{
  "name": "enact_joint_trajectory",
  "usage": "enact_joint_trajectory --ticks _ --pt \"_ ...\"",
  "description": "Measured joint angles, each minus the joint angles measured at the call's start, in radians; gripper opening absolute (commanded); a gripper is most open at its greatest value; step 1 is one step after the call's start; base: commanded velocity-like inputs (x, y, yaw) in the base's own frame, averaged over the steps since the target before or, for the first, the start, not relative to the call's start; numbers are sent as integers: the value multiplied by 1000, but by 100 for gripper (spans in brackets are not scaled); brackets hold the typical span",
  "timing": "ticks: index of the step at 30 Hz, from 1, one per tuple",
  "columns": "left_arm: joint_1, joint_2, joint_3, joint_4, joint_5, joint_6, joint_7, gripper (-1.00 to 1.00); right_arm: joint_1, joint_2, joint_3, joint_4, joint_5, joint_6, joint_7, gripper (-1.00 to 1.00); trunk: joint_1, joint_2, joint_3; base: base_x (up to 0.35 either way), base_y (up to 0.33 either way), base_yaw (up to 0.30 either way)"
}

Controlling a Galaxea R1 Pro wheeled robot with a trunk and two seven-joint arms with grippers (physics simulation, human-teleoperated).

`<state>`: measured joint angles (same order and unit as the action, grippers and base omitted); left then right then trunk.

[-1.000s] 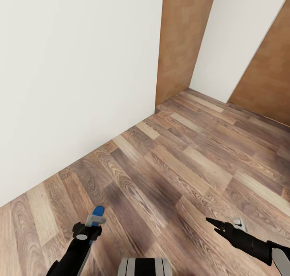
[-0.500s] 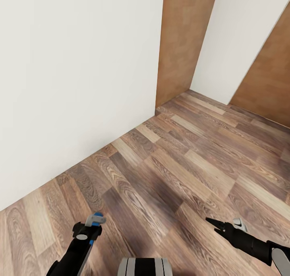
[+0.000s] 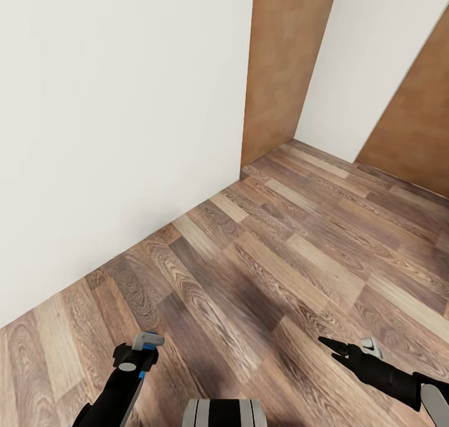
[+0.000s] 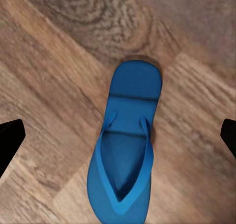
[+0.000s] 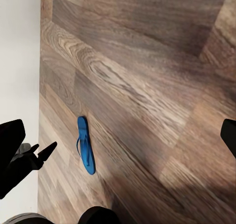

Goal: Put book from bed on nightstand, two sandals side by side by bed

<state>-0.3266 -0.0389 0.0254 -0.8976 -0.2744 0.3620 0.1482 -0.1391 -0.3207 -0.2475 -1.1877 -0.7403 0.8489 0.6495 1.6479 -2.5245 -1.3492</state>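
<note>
— Where the head view looked down, what took up most of it?
— A white wall (image 3: 118, 121) on the left and a wood-plank floor (image 3: 299, 246) running off to the right, with brown panels (image 3: 284, 59) and another white wall (image 3: 374, 53) at the far end.

— And the arms?
— Both hung low over the floor. The left gripper (image 3: 144, 346) was near the bottom left, the right gripper (image 3: 352, 347) near the bottom right, well apart.

— Were the fingers spread?
— On the left, yes: in the left wrist view the fingertips (image 4: 11, 140) sat at opposite edges, released, grasping nothing. The right ones (image 5: 12, 150) likewise stood wide and empty.

— The sandal?
— One blue sandal (image 4: 125, 145) lay flat on the planks, straps up, between the left fingers but below them, untouched. The right wrist view caught it (image 5: 85, 145) too, near the wall's foot.
</note>
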Motion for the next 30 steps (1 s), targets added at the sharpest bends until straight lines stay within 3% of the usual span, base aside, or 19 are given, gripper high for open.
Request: enact_joint_trajectory --ticks 2,30 --pt "0 0 -1 0 0 0 0 100 0 0 0 0 0 0 0 100 0 0 0 2 0 0" --pt "0 -3 -1 0 0 0 0 100 0 -3 2 -2 -3 2 24 100 13 -7 -108 0 0 0"
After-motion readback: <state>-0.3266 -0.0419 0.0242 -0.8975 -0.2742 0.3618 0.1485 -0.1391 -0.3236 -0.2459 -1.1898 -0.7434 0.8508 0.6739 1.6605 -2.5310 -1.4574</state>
